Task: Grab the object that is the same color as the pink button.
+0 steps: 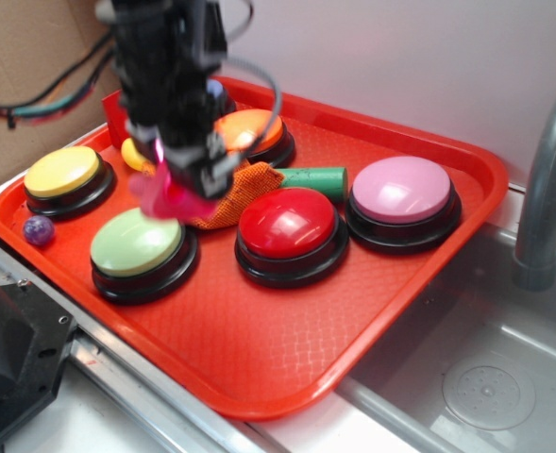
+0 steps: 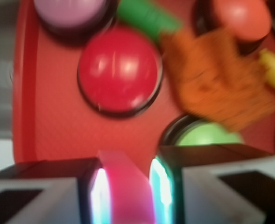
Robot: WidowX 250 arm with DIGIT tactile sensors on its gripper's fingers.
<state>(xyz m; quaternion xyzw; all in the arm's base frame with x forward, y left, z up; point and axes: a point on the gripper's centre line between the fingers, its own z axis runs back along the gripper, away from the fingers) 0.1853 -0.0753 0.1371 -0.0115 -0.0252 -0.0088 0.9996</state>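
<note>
The gripper is squeezing the pink triangle tight between its fingers, holding it up over the green button on the tray, so next it probably just needs to keep hold.

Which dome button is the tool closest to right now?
The green button, front-left on the tray; the tool hangs at its back edge, clamping the pink triangle.

You'll find six buttons on the tray — the cloth in their midst, a cylinder behind it, the sink right of the tray.
</note>
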